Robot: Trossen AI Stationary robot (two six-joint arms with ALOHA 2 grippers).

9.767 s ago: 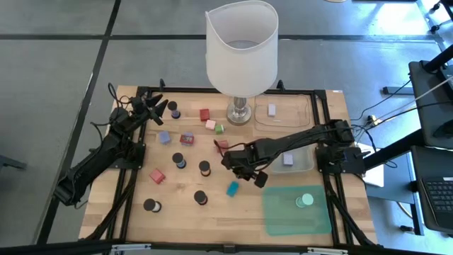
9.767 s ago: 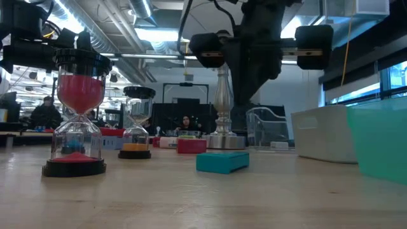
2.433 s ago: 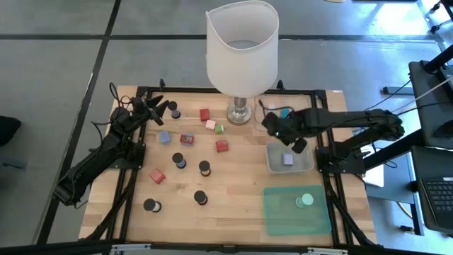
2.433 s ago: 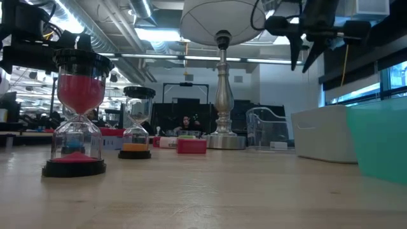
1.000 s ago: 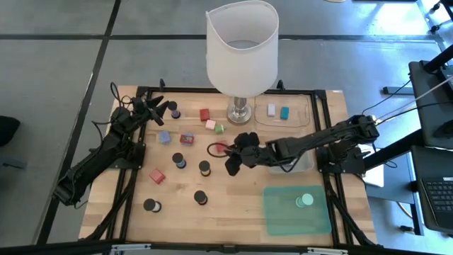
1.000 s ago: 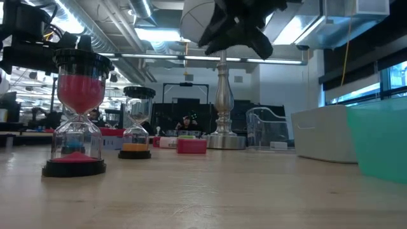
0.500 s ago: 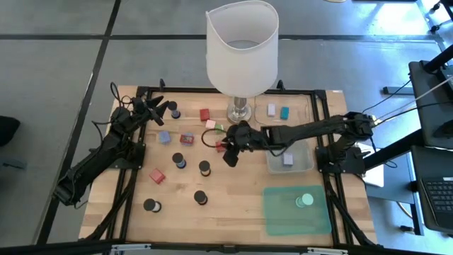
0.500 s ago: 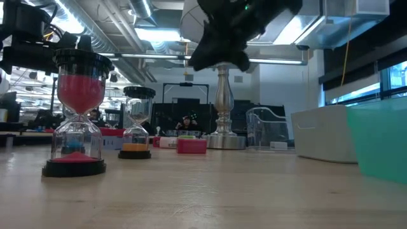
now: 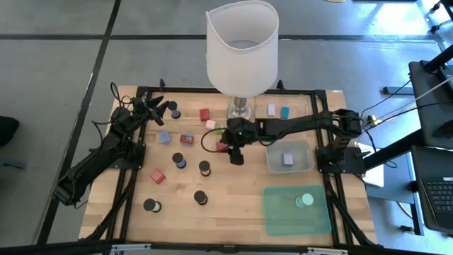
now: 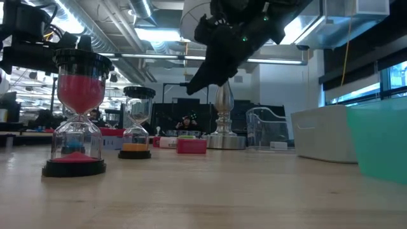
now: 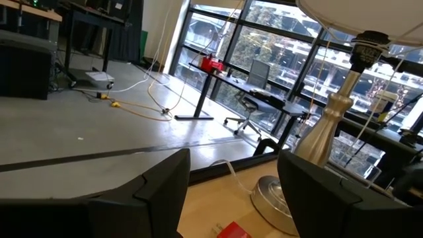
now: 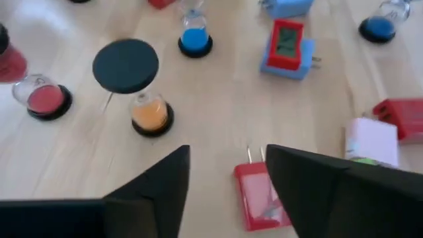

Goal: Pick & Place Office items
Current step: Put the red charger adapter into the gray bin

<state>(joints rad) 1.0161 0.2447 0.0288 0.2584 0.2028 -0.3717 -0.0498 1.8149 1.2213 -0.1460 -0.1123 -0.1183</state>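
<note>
Five black-capped hourglass timers stand on the wooden bench. The right gripper, fingers spread and empty, hovers over one small red plug block at its 6 o'clock.

High view sits overhead, looking straight down on the whole table with both arms and the lamp. Low view is right at tabletop level, looking flat across the wood into the room, hourglasses up close. Left wrist cam faces the lamp base and windows from near the table edge. Right wrist cam looks down close on the red plug block, which the overhead also catches mid-table.
</note>
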